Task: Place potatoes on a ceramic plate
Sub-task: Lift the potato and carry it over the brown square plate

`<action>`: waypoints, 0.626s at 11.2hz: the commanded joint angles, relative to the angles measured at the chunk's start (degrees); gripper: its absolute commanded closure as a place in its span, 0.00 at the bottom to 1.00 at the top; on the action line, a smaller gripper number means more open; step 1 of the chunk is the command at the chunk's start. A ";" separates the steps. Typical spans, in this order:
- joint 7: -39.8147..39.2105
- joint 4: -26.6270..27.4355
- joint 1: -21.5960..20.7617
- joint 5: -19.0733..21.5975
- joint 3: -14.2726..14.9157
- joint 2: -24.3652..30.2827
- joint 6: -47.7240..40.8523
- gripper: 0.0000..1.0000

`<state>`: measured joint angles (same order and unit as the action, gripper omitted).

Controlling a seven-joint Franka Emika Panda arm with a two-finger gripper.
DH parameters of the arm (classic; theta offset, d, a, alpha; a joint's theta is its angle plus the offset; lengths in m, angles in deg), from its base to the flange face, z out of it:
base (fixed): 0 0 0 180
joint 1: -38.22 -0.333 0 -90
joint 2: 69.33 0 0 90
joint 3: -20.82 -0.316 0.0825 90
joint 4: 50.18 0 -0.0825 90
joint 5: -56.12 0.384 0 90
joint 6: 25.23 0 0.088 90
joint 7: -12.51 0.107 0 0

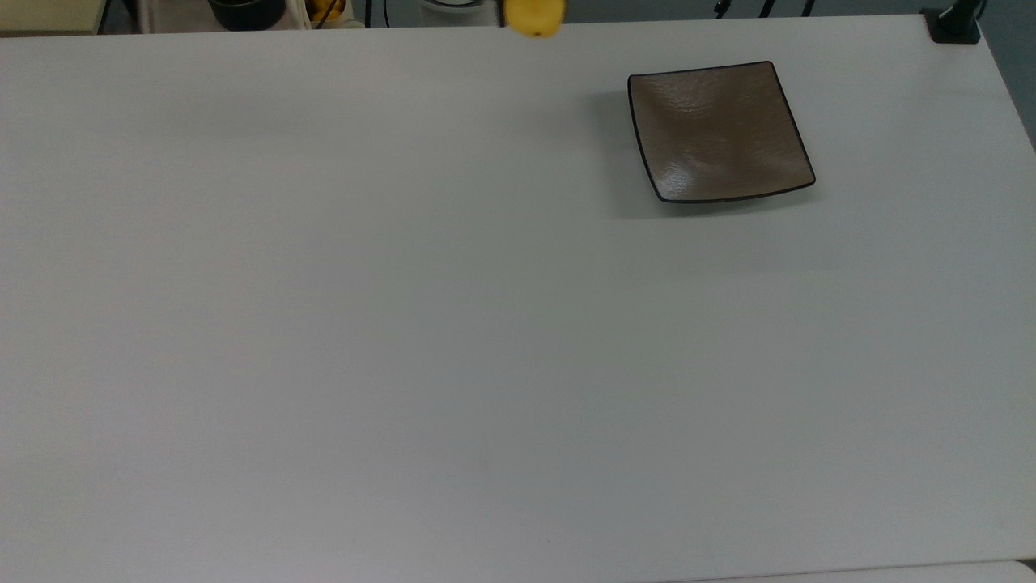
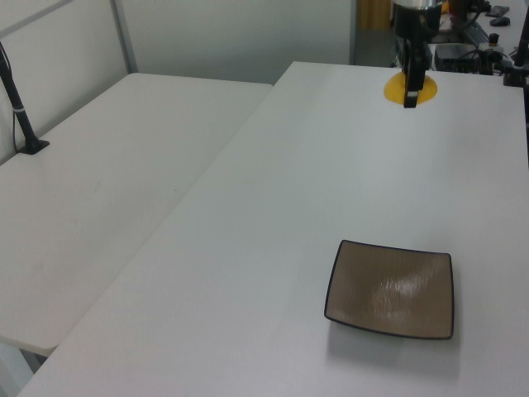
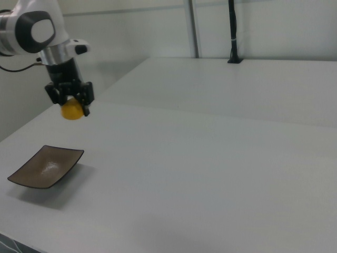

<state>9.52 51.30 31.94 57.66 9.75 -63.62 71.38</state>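
A small yellow-orange potato (image 3: pixel 72 111) hangs in the air, held between the black fingers of my gripper (image 3: pixel 71 107), which is shut on it. In the top view the potato (image 1: pixel 533 18) sits at the upper edge, left of the plate. The left view has the potato (image 2: pixel 407 88) high above the table's far end, with the gripper (image 2: pixel 409 89) pointing down. The square brown-grey ceramic plate (image 1: pixel 719 132) with a thin dark rim lies bare on the white table; it also appears as the plate (image 2: pixel 392 289) and the plate (image 3: pixel 45 166), below and to the left of the potato in the right view.
The white table (image 1: pixel 453 324) spreads wide around the plate. A second white table (image 2: pixel 107 165) adjoins it. A black post with a clamp base (image 1: pixel 955 23) stands at the top view's upper right corner. Dark containers (image 1: pixel 243 11) sit beyond the far edge.
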 commanded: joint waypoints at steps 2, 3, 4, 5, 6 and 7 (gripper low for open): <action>13.77 -0.50 -7.85 2.33 -4.31 -1.57 1.46 0.83; 17.89 0.38 -9.18 2.33 -5.80 -2.01 4.26 0.83; 20.63 1.17 -9.71 2.24 -6.85 -2.97 7.42 0.82; 22.14 1.96 -10.85 2.24 -7.47 -4.81 9.36 0.82; 23.72 2.66 -12.60 1.81 -7.48 -6.83 11.73 0.82; 25.47 3.89 -14.01 1.37 -7.48 -8.85 14.63 0.82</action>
<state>31.12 53.07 20.84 59.13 2.01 -68.28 80.18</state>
